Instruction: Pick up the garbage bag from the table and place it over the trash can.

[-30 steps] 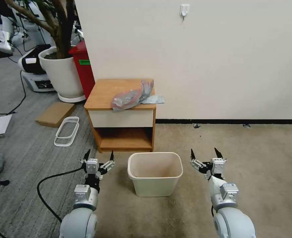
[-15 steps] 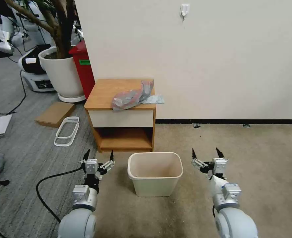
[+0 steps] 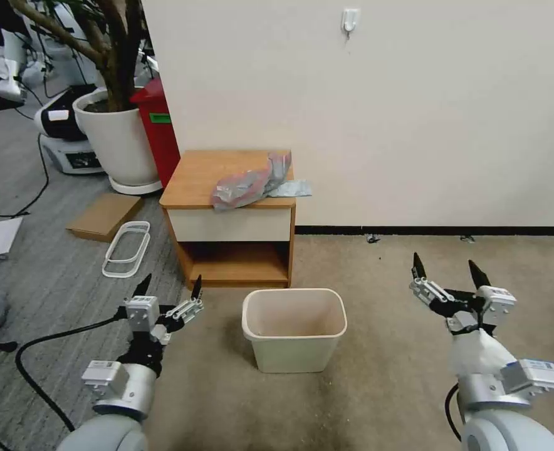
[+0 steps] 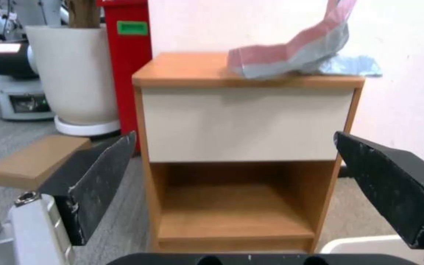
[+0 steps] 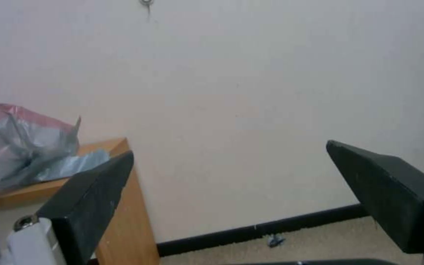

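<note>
Crinkled grey plastic with a pinkish-red edge marks the garbage bag (image 3: pixel 252 181), which lies heaped on the tabletop (image 3: pixel 195 175) well ahead of both claws, one flap hanging past the edge nearer the wall. We see the left claw (image 3: pixel 169 292) well above the carpet, its fingers spread and empty, about level with the drawer front and just beside the trash can (image 3: pixel 294 327), which stands on the floor between the two claws. The right claw (image 3: pixel 446 269) hangs on the other side of the trash can, also released and empty, pointed toward the bare wall (image 3: pixel 415 113) past the tabletop's corner.

We judge the pick-up not yet begun: both claws sit below the bag, and neither touches it.

Risks from here, as we read them:
- The film is thin and slack, so a claw closing on a single layer may tear it or let it slip out.
- A pinch on the overhanging flap could drag the heap off the tabletop to the floor.
- A claw rising from this height may strike the drawer front (image 4: pixel 246 125) or the tabletop's edge.
- The trash can is light and close to the left claw; a brush could shift or tip it.
</note>
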You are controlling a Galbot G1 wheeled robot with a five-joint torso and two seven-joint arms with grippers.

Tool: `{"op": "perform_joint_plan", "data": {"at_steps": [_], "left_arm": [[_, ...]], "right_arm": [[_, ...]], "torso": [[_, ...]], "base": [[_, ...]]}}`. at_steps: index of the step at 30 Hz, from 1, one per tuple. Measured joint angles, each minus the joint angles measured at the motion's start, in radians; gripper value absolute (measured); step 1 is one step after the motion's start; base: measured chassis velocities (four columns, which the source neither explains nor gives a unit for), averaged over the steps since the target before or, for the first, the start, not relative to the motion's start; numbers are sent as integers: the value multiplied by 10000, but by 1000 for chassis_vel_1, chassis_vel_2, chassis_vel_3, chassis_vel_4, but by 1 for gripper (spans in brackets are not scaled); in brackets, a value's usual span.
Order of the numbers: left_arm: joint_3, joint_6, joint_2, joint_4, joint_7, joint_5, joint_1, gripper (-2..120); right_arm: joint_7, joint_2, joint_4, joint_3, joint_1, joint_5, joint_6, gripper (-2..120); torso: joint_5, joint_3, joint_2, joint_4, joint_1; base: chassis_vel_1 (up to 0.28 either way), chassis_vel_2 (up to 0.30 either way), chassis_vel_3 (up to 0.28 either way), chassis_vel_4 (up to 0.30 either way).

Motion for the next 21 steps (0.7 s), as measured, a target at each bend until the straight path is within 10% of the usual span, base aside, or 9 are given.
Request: {"op": "perform_joint_plan", "data": {"at_steps": [10,21], "left_arm": [[-64,-515,61,542,89,-211,-36,100],[-215,-924,-145,729,106,-293,272,100]], "right_arm": [[638,-495,-892,-1139,903,1427,-99,100],[3715,-1033,-2163,-2885,4119,8785,-1214,100]], "torso": [[0,0,0,-1,0],[0,2,0,2,-1]], "base": [[0,0,0,0],[0,0,0,0]]}}
